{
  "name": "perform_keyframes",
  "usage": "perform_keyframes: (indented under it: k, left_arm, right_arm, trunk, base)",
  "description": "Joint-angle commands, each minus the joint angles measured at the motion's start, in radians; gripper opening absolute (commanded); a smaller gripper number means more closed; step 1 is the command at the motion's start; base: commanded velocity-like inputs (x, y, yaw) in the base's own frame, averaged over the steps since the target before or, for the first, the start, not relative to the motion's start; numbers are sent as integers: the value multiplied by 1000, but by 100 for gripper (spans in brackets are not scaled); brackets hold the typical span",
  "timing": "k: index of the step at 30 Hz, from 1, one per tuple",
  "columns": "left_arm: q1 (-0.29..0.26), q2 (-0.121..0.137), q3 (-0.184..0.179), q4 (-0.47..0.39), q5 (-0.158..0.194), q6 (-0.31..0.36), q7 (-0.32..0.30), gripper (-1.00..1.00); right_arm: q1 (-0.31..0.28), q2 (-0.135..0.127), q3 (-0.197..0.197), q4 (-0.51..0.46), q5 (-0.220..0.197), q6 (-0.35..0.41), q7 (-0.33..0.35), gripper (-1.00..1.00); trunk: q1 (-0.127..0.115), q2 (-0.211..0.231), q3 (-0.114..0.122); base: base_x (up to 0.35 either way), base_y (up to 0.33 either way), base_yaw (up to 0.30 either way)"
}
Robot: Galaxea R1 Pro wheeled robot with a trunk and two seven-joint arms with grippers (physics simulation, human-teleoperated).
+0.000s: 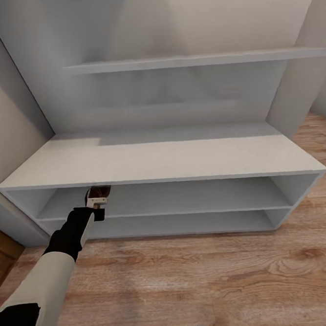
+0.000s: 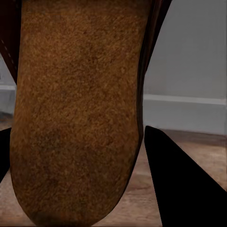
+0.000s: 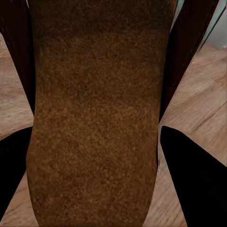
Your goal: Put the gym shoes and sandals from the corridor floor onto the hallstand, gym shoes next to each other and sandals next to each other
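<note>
Sandal in each gripper, left one going onto the rack's upper shelf

Right up against the left wrist camera is a tan-brown footbed: a sandal (image 2: 75, 113) pinched between the dark fingers (image 2: 182, 184) of the left gripper (image 1: 98, 201), held lengthwise so it can slide in toe-first. From the head view, that arm reaches low and forward, the sandal's dark end poking just under the bench (image 1: 182, 156) top, at the mouth of the upper open shelf (image 1: 195, 197) toward its left end. The right gripper (image 3: 113, 156) is clamped on the second sandal (image 3: 94, 118) the same way, hanging over the corridor floor (image 3: 198, 94). Carrying both at once looks deliberate: the pair can land side by side. The shelves look bare and the gym shoes aren't on the rack yet, so I'd judge this the early part of the job.
</note>
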Motion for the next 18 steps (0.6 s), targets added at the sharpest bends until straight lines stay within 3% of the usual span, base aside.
perform_keyframes:
  k: [1,9,18]
  left_arm:
    - [0,0,1,-1,-8,6,-3,-100]
    - [0,0,-1,-3,-8,6,-3,-100]
    - [0,-1,-4,-2,-14,4,0,-100]
  right_arm:
    - [-1,0,-9,1,-4,-2,10,-100]
    - [-1,0,-8,2,-4,-2,12,-100]
    - [-1,2,-7,2,-4,-2,12,-100]
  trunk:
    - [0,-1,-6]
    - [4,-3,-41]
    - [4,-3,-41]
  base:
    - [0,0,158]
    - [0,0,63]
    - [0,0,3]
